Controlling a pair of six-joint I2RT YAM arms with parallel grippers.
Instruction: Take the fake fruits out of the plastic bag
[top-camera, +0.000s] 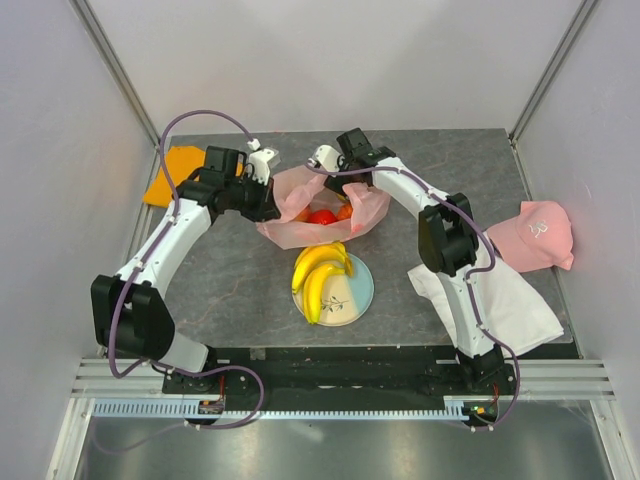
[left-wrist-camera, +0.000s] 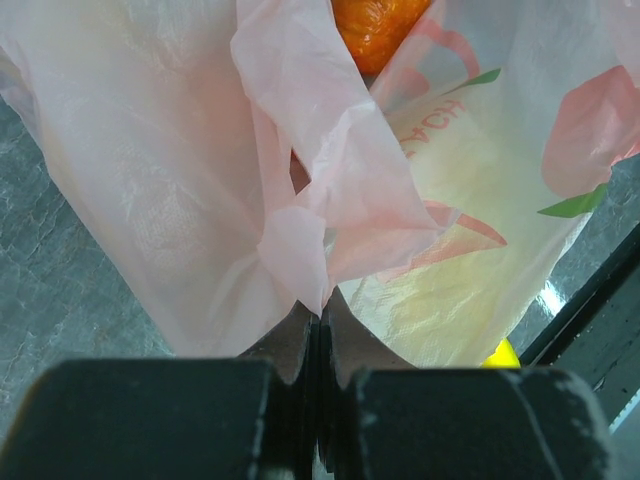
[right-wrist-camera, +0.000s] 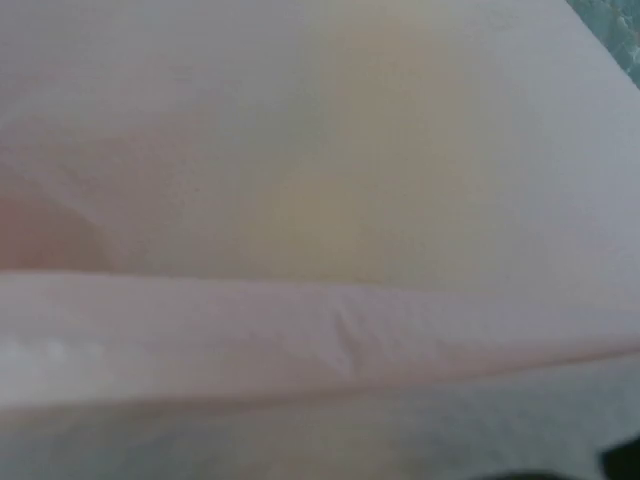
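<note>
The pink plastic bag (top-camera: 292, 232) lies open at the table's centre. Inside it I see a red fruit (top-camera: 322, 216) and an orange fruit (top-camera: 345, 211). The yellow banana bunch (top-camera: 322, 272) lies outside the bag on a round plate (top-camera: 360, 296). My left gripper (top-camera: 270, 203) is shut on the bag's left edge; in the left wrist view the gripper (left-wrist-camera: 322, 318) pinches a fold of the bag (left-wrist-camera: 180, 180), with an orange fruit (left-wrist-camera: 378, 30) beyond. My right gripper (top-camera: 352, 190) is at the bag's far right rim. Bag film (right-wrist-camera: 320, 200) fills the right wrist view and hides its fingers.
A folded orange cloth (top-camera: 170, 172) lies at the back left. A pink cap (top-camera: 535, 235) and a white cloth (top-camera: 510, 300) lie at the right edge. The plate sits just in front of the bag.
</note>
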